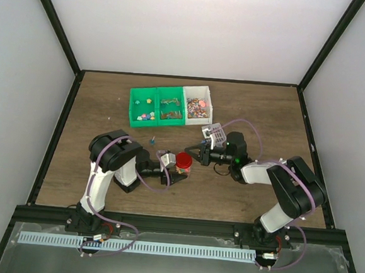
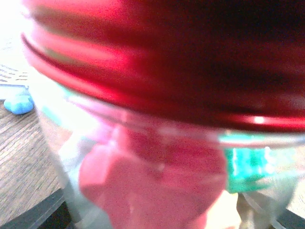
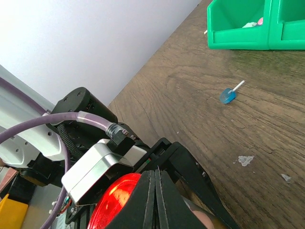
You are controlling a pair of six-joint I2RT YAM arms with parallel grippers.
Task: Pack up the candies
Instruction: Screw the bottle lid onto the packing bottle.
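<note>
Table (image 1: 109, 105): R claw (image 1: 195, 154) over jar (image 1: 183, 162)

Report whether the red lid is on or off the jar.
On. The left wrist view shows the red lid covering the clear jar's mouth; whether it is screwed tight cannot be told.

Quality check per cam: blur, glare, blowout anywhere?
Top external: sharp, evenly lit. Left wrist: red lid and jar fill the frame, badly out of focus; upper-left corner blown out white. Right wrist: table grain and blue lollipop crisp; the shut right claw, very near the lens, is slightly soft.
</note>
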